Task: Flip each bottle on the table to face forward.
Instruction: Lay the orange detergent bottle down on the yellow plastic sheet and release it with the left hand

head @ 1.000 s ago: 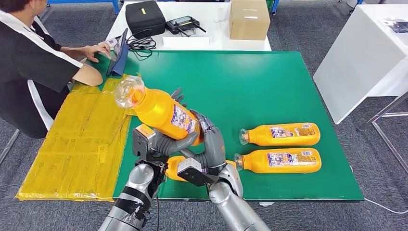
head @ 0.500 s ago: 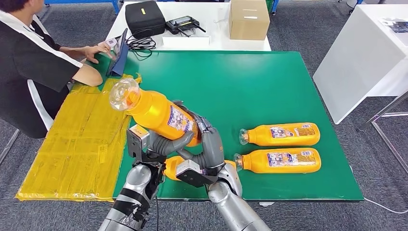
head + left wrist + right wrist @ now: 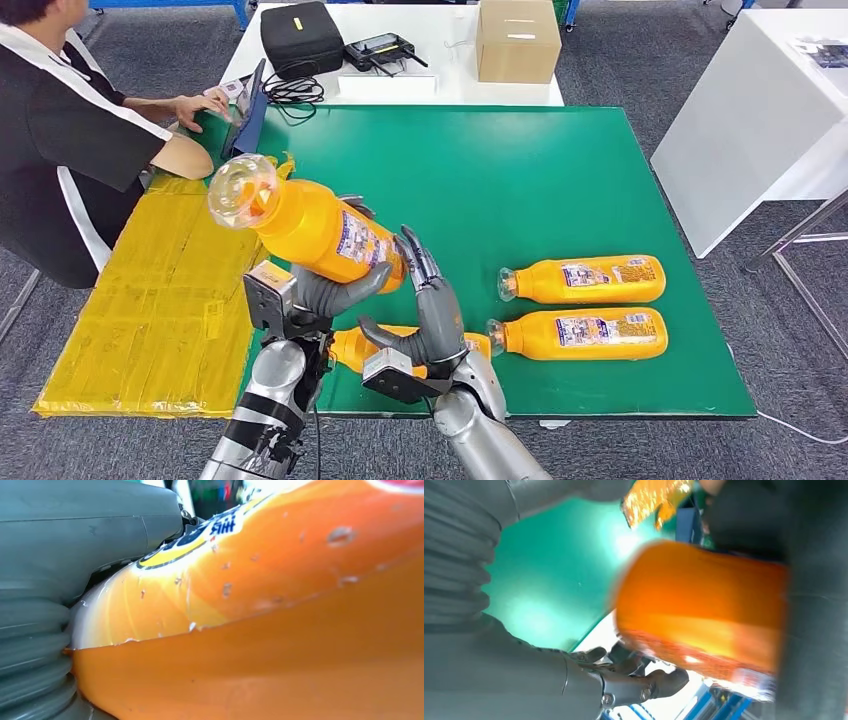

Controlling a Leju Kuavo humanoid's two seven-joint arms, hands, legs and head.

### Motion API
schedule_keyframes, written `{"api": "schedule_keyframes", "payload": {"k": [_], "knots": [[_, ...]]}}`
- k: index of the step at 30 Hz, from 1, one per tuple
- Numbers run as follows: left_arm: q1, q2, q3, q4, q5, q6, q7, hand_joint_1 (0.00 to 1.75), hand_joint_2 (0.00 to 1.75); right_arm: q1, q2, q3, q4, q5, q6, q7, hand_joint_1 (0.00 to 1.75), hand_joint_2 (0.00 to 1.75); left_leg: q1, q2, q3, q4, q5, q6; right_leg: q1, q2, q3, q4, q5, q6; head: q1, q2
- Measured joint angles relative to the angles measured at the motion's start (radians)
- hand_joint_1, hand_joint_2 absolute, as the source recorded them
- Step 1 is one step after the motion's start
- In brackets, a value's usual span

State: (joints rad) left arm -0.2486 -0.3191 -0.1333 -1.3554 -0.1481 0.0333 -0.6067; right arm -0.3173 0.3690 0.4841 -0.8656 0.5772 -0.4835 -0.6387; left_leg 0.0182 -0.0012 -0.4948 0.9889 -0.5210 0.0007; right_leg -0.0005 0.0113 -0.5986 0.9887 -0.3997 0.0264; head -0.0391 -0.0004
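Note:
My left hand (image 3: pixel 325 290) grips a big orange bottle (image 3: pixel 320 235) around its body and holds it tilted above the green table (image 3: pixel 520 170), its clear cap (image 3: pixel 240 190) toward the far left. Up close, the bottle's label and orange wall (image 3: pixel 280 610) lie against the left hand's thumb (image 3: pixel 75 530). My right hand (image 3: pixel 425 305) stands beside the bottle's base with its fingers stretched up and apart, holding nothing; the base (image 3: pixel 699 605) is blurred ahead of that hand (image 3: pixel 469 565). A second bottle (image 3: pixel 352 347) lies on the table under both hands. Two more bottles (image 3: pixel 585 280) (image 3: pixel 580 333) lie at the right, labels up.
A yellow sheet (image 3: pixel 170 290) covers the table's left part. A person (image 3: pixel 70 130) sits at the far left with a hand at a tablet (image 3: pixel 248 120). A black case (image 3: pixel 300 38) and a cardboard box (image 3: pixel 517 40) stand on the white table behind. Another white table (image 3: pixel 760 110) is at the right.
The left hand has carried the bottle to the left and a little higher. The right hand's fingers have come off the bottle's base and straightened.

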Motion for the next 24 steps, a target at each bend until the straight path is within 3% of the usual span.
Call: {"api": "schedule_keyframes", "payload": {"k": [10, 17, 20, 24], "knots": [[-0.045, 0.014, 0.057, -0.045, -0.072, 0.09, 0.028, 1.75, 1.75, 0.144, -0.023, -0.047, -0.268, 0.062, 0.054, 0.042, 0.0, 1.75, 0.0, -0.001, 0.0, 0.0, 0.0, 0.0, 0.0, 0.0, 0.0, 0.0, 0.0, 0.0, 0.0, 0.0], [-0.101, 0.04, 0.099, -0.005, -0.312, 0.266, 0.097, 1.75, 1.75, 0.211, -0.033, -0.066, -0.396, 0.102, 0.052, 0.068, 0.0, 1.75, 0.0, 0.0, 0.0, 0.0, 0.0, 0.0, 0.0, 0.0, 0.0, 0.0, 0.0, 0.0, 0.0, 0.0], [-0.132, 0.06, 0.107, 0.042, -0.509, 0.389, 0.165, 1.75, 1.75, 0.232, -0.039, -0.068, -0.434, 0.14, 0.053, 0.101, 0.0, 1.75, 0.0, 0.0, 0.0, 0.0, 0.0, 0.0, 0.0, 0.0, 0.0, 0.0, 0.0, 0.0, 0.0, 0.0], [-0.195, 0.11, 0.114, 0.188, -0.937, 0.58, 0.344, 1.75, 1.75, 0.248, -0.053, -0.067, -0.465, 0.225, 0.056, 0.157, 0.0, 1.75, 0.0, 0.0, 0.0, 0.0, 0.0, 0.0, 0.0, 0.0, 0.0, 0.0, 0.0, 0.0, 0.0, 0.0]]}}
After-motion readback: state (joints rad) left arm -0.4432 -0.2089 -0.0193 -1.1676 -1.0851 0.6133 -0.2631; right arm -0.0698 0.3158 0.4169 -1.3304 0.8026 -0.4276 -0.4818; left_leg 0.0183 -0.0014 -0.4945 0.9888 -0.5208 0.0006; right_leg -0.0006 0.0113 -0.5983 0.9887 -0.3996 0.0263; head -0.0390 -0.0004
